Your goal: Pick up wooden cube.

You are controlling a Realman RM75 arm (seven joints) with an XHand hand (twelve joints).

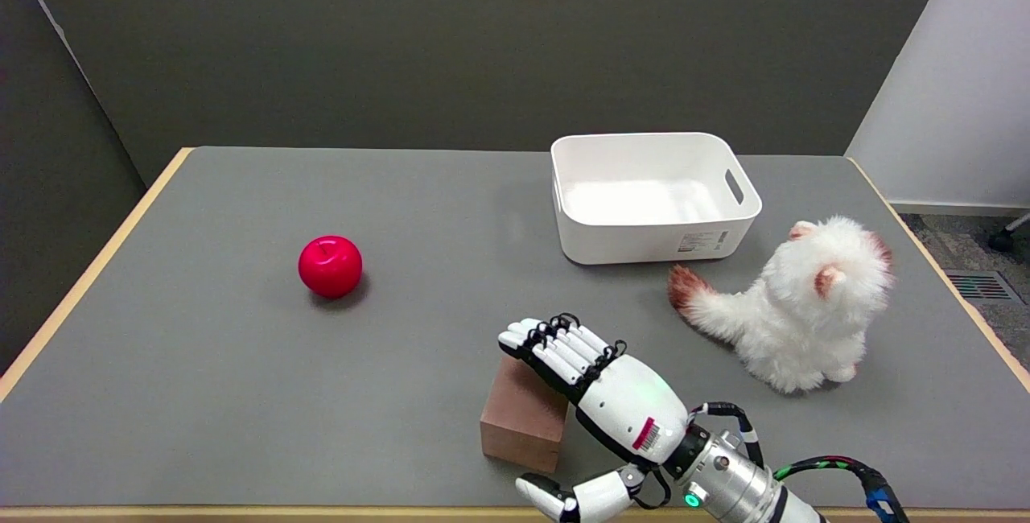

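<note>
Robot hand (pixel 599 398): spread wide, holding nothing | fingers (pixel 555 354) over wooden cube (pixel 521 426) | thumb apart

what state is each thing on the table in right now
cube: resting on the table, not lifted, right side partly hidden by the hand
right hand: fingers spread above the cube, thumb apart at the near side, holding nothing
bin: upright, empty
apple: upright on the table, untouched
plush cat: sitting upright beside the bin, facing away from the camera
</note>
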